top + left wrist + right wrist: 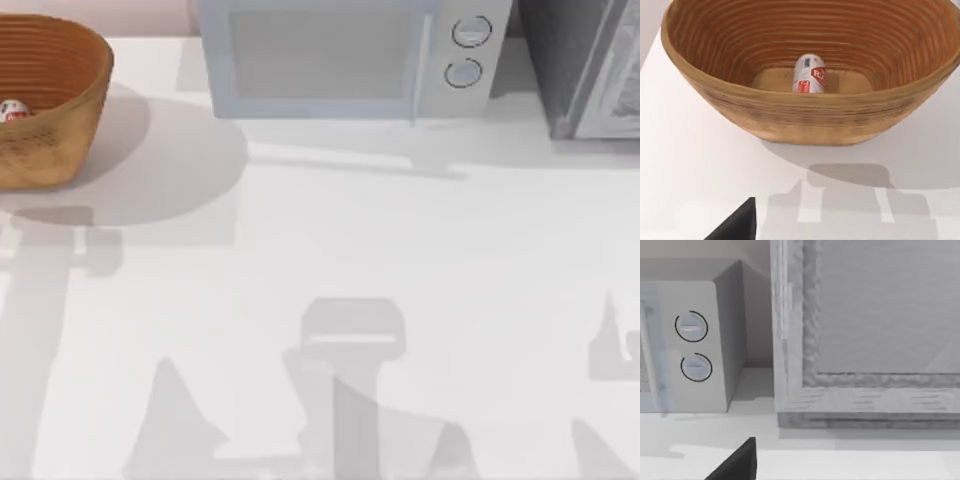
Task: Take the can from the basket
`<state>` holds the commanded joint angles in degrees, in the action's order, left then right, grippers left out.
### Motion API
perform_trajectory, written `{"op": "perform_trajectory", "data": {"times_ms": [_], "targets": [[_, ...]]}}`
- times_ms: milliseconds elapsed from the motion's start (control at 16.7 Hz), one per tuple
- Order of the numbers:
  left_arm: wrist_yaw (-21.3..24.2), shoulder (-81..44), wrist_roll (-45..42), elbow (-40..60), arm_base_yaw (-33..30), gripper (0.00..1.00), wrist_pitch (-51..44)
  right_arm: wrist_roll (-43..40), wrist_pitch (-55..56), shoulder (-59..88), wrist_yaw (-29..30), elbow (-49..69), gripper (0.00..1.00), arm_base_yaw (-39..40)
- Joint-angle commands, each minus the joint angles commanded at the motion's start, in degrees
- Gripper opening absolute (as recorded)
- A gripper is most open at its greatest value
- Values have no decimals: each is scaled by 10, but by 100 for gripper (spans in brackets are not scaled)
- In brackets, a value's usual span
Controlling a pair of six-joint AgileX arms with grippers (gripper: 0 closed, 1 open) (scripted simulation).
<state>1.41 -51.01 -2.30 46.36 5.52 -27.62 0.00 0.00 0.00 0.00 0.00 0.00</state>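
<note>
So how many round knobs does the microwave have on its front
2. Both sit on the microwave panel's right side, one above the other: the upper knob and the lower knob. None looks hidden.

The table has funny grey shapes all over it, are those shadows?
Yes: in the top view soft grey shadows lie across the table, one dark patch beside the basket; in the left wrist view the basket's shadow falls on the table in front of it, and the can inside looks evenly lit.
</note>
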Motion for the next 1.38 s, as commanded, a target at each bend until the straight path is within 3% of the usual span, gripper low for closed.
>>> {"op": "perform_trajectory", "data": {"times_ms": [840, 1140, 1380], "targets": [[56, -697, -54, 685, 34, 100, -346, 0, 0, 0, 0, 0, 100, 0], [71, -862, -70, 845, 38, 100, -425, 0, 0, 0, 0, 0, 100, 0], [77, -924, -76, 904, 39, 100, -454, 0, 0, 0, 0, 0, 100, 0]]}}
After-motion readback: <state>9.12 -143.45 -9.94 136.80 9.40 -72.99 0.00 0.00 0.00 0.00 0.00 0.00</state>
